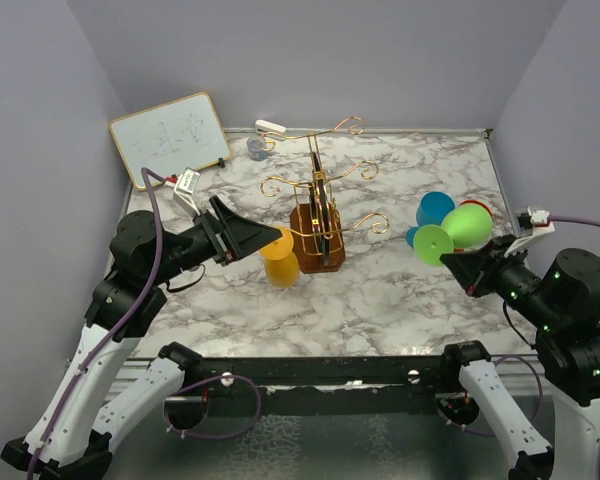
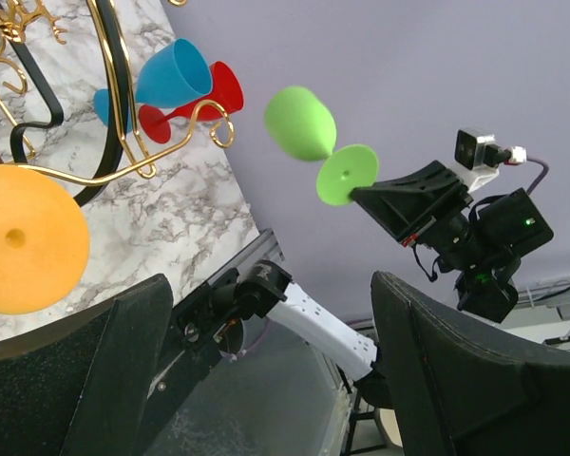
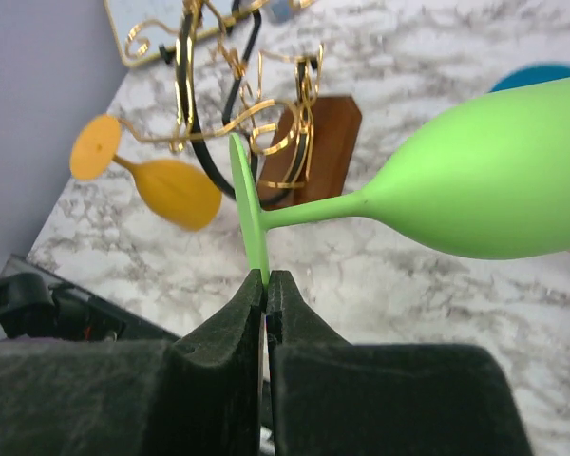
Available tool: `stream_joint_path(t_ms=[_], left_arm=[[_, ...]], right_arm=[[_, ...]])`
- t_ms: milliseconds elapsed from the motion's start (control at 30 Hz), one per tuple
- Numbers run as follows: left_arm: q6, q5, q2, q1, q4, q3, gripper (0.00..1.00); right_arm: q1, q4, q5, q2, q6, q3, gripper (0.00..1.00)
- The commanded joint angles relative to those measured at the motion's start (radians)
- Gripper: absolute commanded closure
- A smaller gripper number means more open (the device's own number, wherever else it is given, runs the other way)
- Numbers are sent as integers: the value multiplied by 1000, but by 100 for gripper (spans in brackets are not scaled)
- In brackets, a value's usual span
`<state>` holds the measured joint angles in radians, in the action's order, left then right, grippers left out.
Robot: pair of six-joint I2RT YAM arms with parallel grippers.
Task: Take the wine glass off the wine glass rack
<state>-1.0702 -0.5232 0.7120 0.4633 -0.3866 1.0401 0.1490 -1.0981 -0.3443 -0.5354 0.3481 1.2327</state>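
Note:
The gold wire wine glass rack (image 1: 318, 185) stands mid-table on a brown wooden block (image 1: 315, 250). An orange wine glass (image 1: 279, 260) hangs from a low arm on the rack's left side; its foot shows in the left wrist view (image 2: 24, 237). My left gripper (image 1: 264, 238) is open and empty, its tips beside the orange glass. My right gripper (image 3: 266, 277) is shut on the foot rim of a green wine glass (image 3: 484, 185), holding it sideways in the air to the right of the rack (image 3: 237, 104). The green glass also shows from above (image 1: 465, 225).
A blue glass (image 1: 435, 208) and a red glass (image 1: 477, 208) lie on the marble at the right, below the green one. A whiteboard (image 1: 170, 135) leans at the back left. A small white object (image 1: 270, 127) and a grey-blue item (image 1: 257, 148) sit at the back.

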Motion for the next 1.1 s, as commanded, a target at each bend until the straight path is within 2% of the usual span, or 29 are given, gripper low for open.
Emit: stream_joint_path(t_ms=[0, 133, 233, 367, 500, 667, 933, 1067], left_arm=[[-1, -18, -16, 1, 12, -5, 13], [24, 3, -24, 1, -43, 3, 14], [32, 19, -40, 1, -71, 4, 14], [34, 28, -54, 1, -96, 5, 14], [35, 36, -61, 1, -114, 8, 14], [42, 52, -68, 1, -150, 23, 15], [-61, 81, -87, 1, -129, 47, 24], [-131, 85, -90, 2, -106, 57, 25]], right_arm=[[-44, 241, -115, -57, -67, 20, 99], [-69, 393, -182, -163, -110, 72, 99], [-55, 417, -238, -297, -137, 173, 99], [37, 456, -210, -417, -206, 262, 99], [262, 434, 31, -514, -340, 329, 99], [552, 483, 416, -556, -506, 300, 99], [814, 649, 630, -485, -674, 157, 99], [1103, 749, 902, -509, -822, 52, 99]])
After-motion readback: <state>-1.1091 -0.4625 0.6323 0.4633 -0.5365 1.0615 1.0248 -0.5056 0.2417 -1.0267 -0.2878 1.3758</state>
